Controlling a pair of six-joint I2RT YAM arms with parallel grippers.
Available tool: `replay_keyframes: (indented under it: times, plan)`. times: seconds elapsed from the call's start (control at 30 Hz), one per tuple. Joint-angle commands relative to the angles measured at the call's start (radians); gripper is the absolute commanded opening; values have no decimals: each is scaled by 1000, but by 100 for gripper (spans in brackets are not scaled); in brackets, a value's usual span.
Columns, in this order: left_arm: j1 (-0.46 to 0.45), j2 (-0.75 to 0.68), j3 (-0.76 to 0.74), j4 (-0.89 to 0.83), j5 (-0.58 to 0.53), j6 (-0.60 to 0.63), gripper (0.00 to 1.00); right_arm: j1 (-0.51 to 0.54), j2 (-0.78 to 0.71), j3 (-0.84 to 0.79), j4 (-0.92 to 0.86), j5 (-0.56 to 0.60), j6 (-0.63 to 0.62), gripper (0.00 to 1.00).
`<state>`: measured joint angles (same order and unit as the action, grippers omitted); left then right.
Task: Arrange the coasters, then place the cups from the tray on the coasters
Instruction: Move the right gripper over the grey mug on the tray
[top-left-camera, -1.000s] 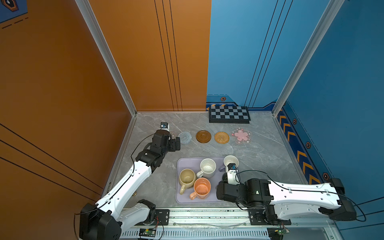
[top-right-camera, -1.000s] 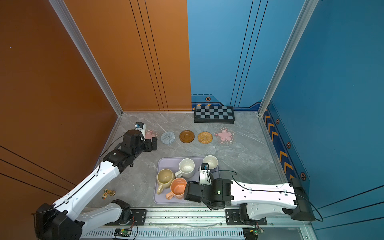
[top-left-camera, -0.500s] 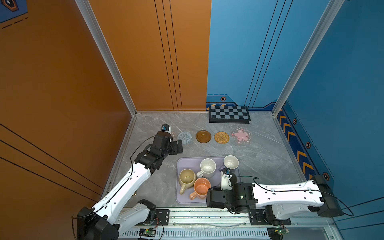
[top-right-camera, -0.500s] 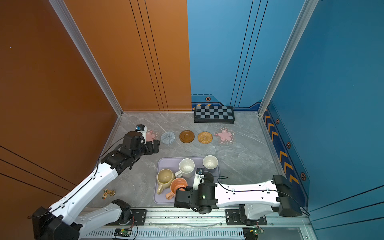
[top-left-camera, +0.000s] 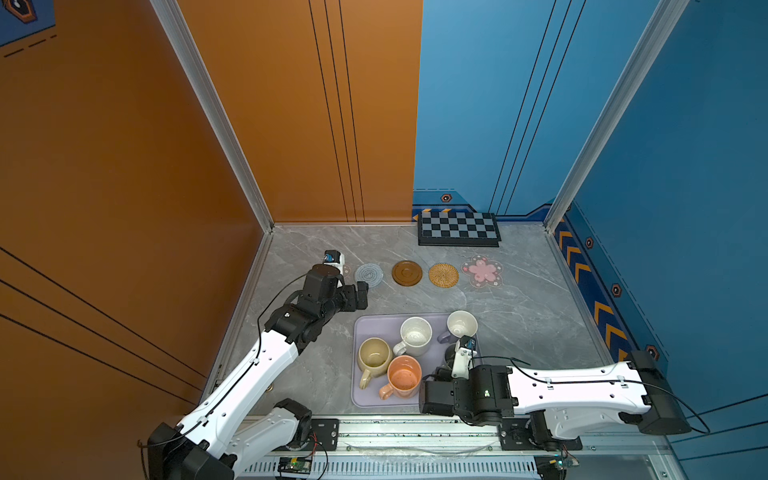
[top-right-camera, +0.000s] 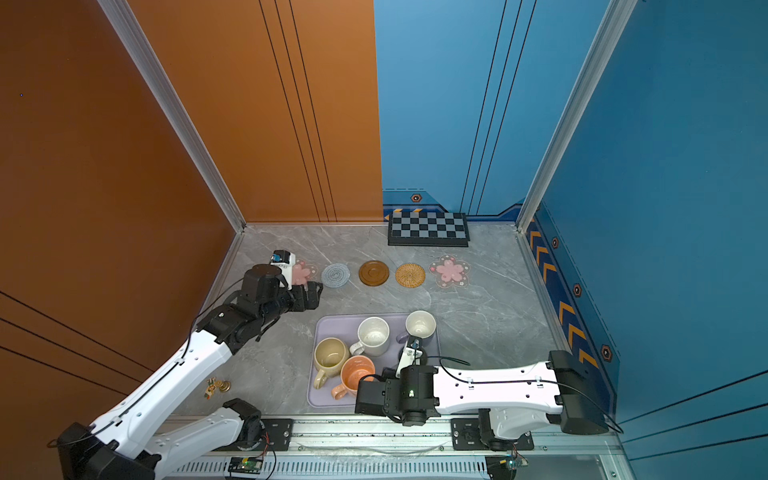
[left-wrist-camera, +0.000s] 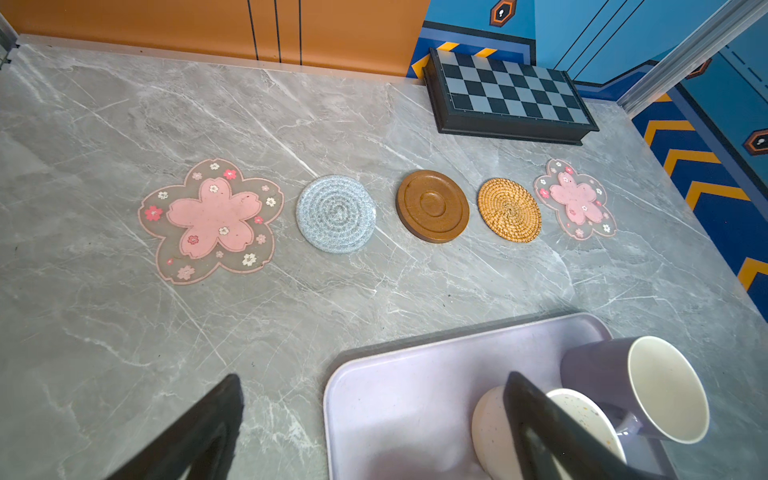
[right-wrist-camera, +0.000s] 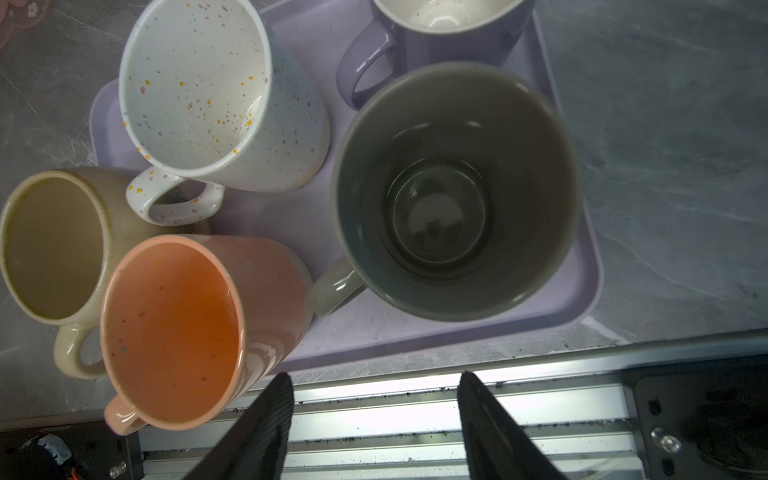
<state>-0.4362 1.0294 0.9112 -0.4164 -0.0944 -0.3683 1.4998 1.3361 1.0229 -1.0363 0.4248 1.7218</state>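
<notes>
Cups (top-left-camera: 415, 331) fill the pale purple tray (top-left-camera: 370, 326). There are five, all standing up and all empty inside. The yellow cup (top-left-camera: 375, 353) and the orange cup (top-left-camera: 404, 372) stand side by side on the left part of the tray. The white cup (right-wrist-camera: 195, 83) has tiny colored dots all over it. The purple cup (top-left-camera: 461, 324) is white inside and stands at the far right corner. The grey cup (right-wrist-camera: 453, 187) is next to it, and the right arm hides most of it in both top views.

Five coasters lie flat in a row on the grey table (left-wrist-camera: 374, 291), past the tray, and no cup is on them. From left to right they are a pink flower mat (left-wrist-camera: 212, 218), a round blue-grey mat (top-left-camera: 369, 274), a brown wooden disc (top-left-camera: 407, 273), a tan woven mat (top-left-camera: 443, 274) and another pink flower one (top-left-camera: 482, 270).

The left claw (top-left-camera: 360, 296) is spread wide and holds nothing. It hangs above the table between the row and the tray. The right claw (right-wrist-camera: 374, 376) is spread apart too, with nothing in it, at the near edge of the tray.
</notes>
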Motion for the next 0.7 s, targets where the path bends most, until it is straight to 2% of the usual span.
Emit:
replay_keyframes:
  times: [0.0, 0.53, 0.67]
  plan:
    - [-15, -3, 12, -16, 34, -14, 98, -16, 36, 31, -39, 34, 19, 66]
    - [-19, -28, 3, -10, 58, -17, 98, -68, 75, 49, -41, 86, 186, 66]
    - [-21, -36, -5, -10, 55, -19, 98, -76, 99, 64, -41, 75, 187, 67]
